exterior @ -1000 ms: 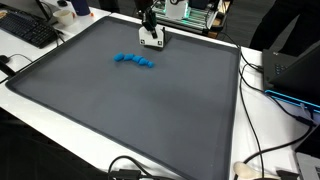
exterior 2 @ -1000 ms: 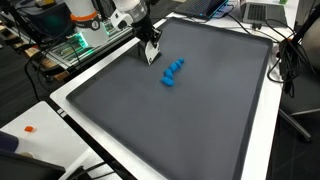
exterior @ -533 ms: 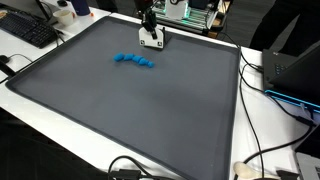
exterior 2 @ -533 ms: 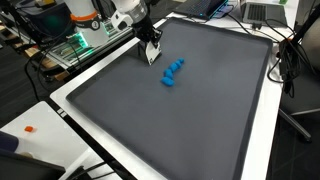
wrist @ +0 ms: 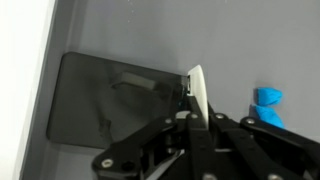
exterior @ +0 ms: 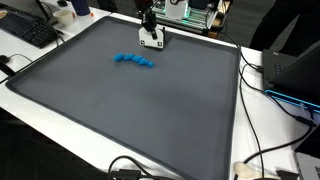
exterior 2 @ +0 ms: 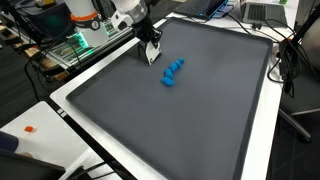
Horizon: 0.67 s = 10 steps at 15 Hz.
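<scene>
My gripper (exterior: 150, 33) hangs over the far edge of the dark grey mat (exterior: 120, 110), shut on a thin white flat piece (exterior: 152, 41) that points down at the mat. In the wrist view the white piece (wrist: 198, 95) stands edge-on between the black fingers (wrist: 160, 140) of the gripper (wrist: 197, 115). A string of small blue lumps (exterior: 134, 61) lies on the mat a short way from the gripper, apart from it. In both exterior views the lumps (exterior 2: 173, 72) are beside the white piece (exterior 2: 152, 53). Two blue lumps show at the right of the wrist view.
The mat lies on a white table (exterior 2: 95, 165). A keyboard (exterior: 28, 30) sits at one corner, and cables (exterior: 262, 75) and a laptop (exterior: 300, 66) along one side. Electronics (exterior: 190, 12) stand behind the gripper. A small orange bit (exterior 2: 30, 128) lies on the table edge.
</scene>
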Each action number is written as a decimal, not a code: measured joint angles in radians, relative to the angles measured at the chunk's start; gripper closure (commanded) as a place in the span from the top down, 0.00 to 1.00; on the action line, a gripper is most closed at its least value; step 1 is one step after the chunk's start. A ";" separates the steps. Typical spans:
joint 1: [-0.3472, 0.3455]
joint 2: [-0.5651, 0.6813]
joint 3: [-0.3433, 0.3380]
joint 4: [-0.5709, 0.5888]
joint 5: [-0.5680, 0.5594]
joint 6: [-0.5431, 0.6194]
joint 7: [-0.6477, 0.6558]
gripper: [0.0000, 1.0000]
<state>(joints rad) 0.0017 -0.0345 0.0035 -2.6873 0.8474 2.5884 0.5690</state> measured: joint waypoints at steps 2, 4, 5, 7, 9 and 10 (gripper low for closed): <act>0.000 0.000 0.000 0.000 -0.001 -0.001 -0.002 0.01; 0.000 0.000 0.000 0.001 -0.002 -0.002 -0.007 0.01; 0.000 0.001 0.000 0.001 -0.002 -0.002 -0.009 0.01; 0.000 0.001 0.000 0.001 -0.002 -0.002 -0.017 0.01; -0.001 0.000 0.000 0.001 -0.002 -0.001 -0.022 0.01; -0.001 0.000 -0.001 0.001 -0.002 -0.001 -0.024 0.01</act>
<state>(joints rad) 0.0006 -0.0343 0.0029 -2.6860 0.8457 2.5879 0.5449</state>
